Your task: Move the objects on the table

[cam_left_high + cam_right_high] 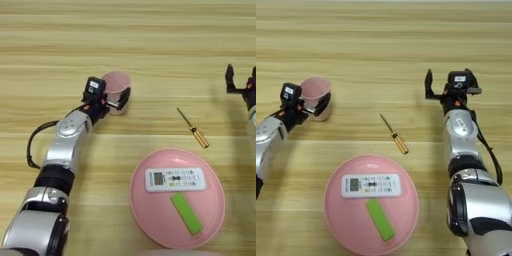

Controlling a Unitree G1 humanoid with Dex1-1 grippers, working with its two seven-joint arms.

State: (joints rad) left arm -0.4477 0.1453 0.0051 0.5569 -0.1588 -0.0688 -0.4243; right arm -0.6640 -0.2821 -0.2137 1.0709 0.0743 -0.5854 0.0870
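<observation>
Left eye view: the left gripper [114, 100] is seen at the pink cup [116, 91], which stands upright on the wooden desk [150, 45] toward ten o'clock of the scene. One black finger is laid against the cup's near side and the gripper body sits at its nine o'clock side, so the jaws are judged to be closed on the cup wall. The white remote [175, 179] is found lying flat in the pink plate [150, 220] at about five o'clock, its long axis running from nine to three o'clock, with a green bar [187, 213] just beside it toward six. A screwdriver [193, 129] lies on the desk between cup and right arm, its orange handle pointing toward four o'clock.

From the left gripper the remote lies toward four o'clock, well apart; from the right gripper [443, 90] it lies toward seven o'clock. The right arm is judged no nearer than the left, but it is unoccupied.

The right gripper is cut off at the edge in the left eye view; in the right eye view it is shown whole, hovering with jaws spread apart and nothing between them.
</observation>
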